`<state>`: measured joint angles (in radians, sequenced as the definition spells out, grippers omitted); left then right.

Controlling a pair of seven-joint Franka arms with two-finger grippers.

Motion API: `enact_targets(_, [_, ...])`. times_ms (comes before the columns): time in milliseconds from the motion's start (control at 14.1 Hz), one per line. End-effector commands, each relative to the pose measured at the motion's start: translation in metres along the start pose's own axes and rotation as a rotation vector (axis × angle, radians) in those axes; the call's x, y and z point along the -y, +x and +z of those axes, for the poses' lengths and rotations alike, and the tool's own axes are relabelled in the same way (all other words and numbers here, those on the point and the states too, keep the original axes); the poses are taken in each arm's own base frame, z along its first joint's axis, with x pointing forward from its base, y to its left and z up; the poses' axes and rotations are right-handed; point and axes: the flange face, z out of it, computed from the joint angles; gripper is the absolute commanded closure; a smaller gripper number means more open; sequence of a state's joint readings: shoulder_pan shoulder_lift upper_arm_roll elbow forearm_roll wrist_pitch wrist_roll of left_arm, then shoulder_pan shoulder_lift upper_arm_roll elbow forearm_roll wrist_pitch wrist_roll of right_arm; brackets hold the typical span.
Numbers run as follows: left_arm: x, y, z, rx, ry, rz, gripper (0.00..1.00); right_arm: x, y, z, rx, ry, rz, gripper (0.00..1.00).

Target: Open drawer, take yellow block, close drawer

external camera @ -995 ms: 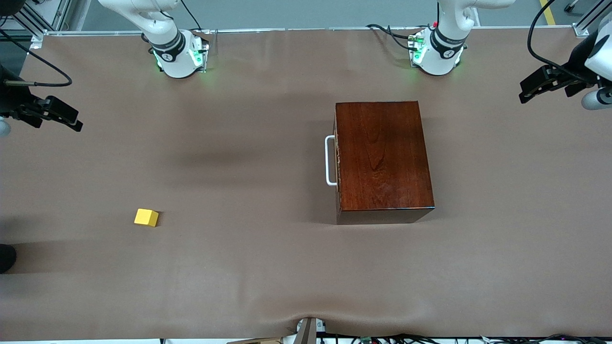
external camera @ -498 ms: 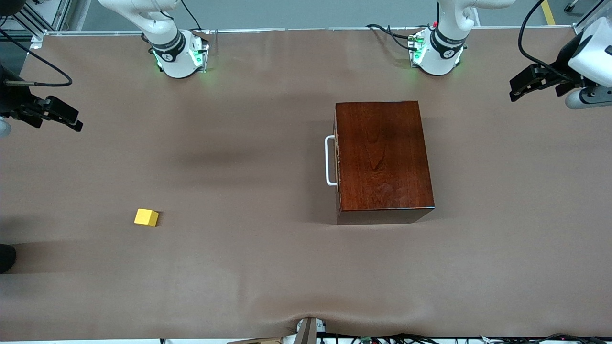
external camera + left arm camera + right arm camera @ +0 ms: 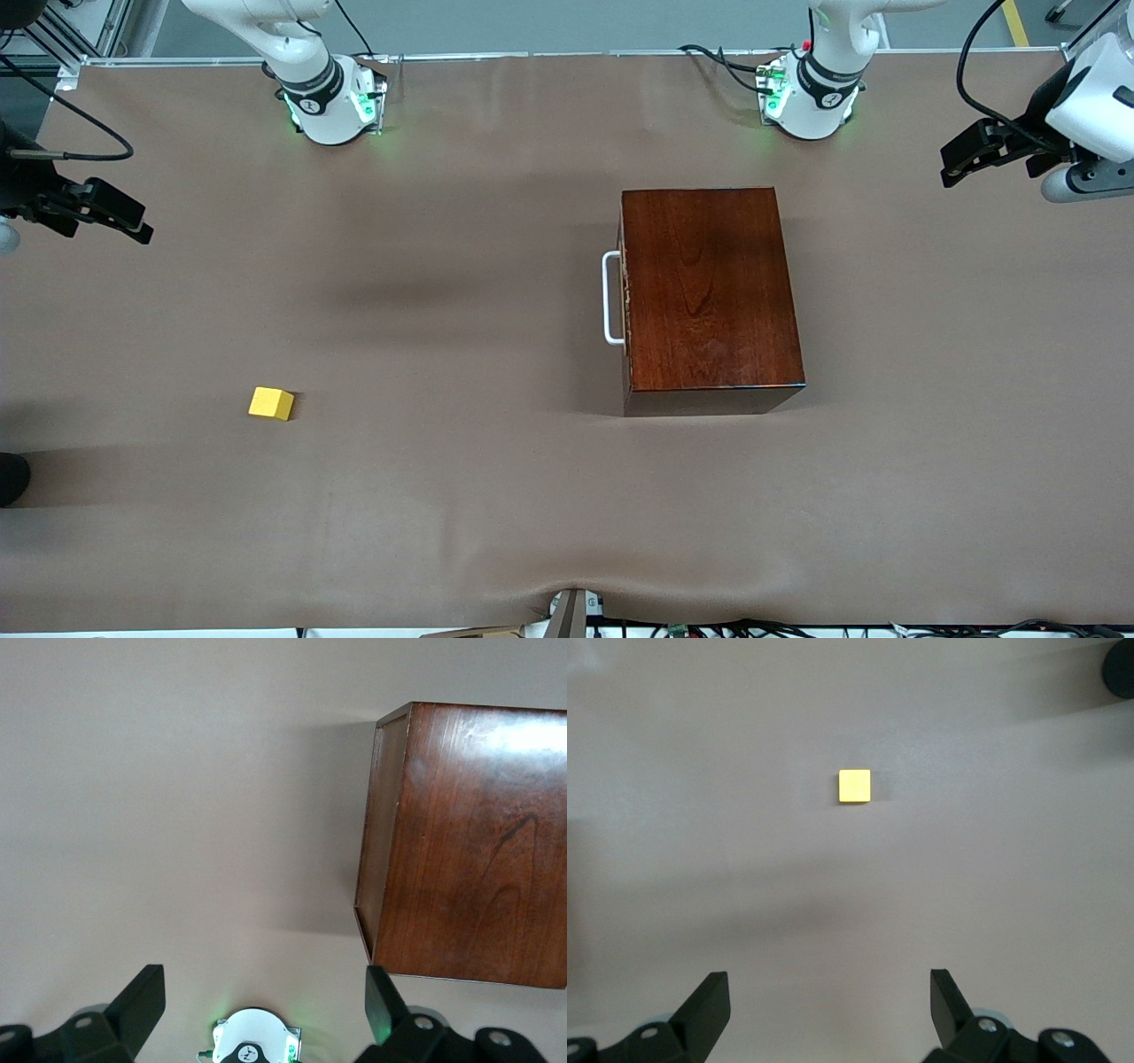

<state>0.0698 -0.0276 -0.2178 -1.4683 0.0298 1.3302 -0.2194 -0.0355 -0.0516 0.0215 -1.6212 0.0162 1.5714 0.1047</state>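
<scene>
**Desk:** On the brown table (image 3: 496,514), where does the drawer stand?

**Photographer:** Shut. The glossy dark reddish-brown wooden box (image 3: 711,297) sits toward the left arm's end of the table, and the drawer's white U-shaped bar handle (image 3: 610,298) faces the right arm's end. The handle's long axis runs from the robots' bases toward the front camera. The pale-wood tray itself shows only as a thin edge just beside the handle.

**Desk:** And the block?

**Photographer:** The small bright yellow cube-like block (image 3: 271,403) lies out on the bare table toward the right arm's end, well apart from the box and nearer the front camera than it. It is not in the drawer.

**Desk:** The arms?

**Photographer:** Both hang high at the table's ends. The left pincer (image 3: 961,159) is up over the table's edge at its own end, jaws spread wide, holding nothing; its wrist camera looks down on the box's closed back corner (image 3: 469,842), not the handle. The right pincer (image 3: 120,217) waits over the other end, fully open and empty, with the block (image 3: 855,786) squarely ahead of it in its wrist view.

**Desk:** What does the next move turn on?

**Photographer:** My reading: the handle faces away from the left arm, so that pincer must cross over the box to reach it; the right arm approaches the handle face-on and is also the nearer one to the block.
</scene>
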Motion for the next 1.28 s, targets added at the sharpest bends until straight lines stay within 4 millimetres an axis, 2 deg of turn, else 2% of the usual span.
enact_targets(0, [0.000,-0.010,-0.004,-0.002,0.008,0.015,0.00,0.003,-0.002,-0.003,-0.001,0.004,0.002,0.00])
enact_targets(355, [0.005,-0.014,-0.011,-0.018,0.004,-0.009,0.00,0.004,-0.003,-0.003,0.001,0.003,0.001,0.00])
enact_targets(782, [0.006,-0.008,-0.018,-0.078,-0.014,0.019,0.00,0.001,-0.002,-0.002,0.004,0.003,0.005,0.00])
enact_targets(1209, [0.008,-0.005,-0.016,-0.074,-0.023,0.049,0.00,0.000,-0.002,-0.003,0.002,0.003,0.007,0.00])
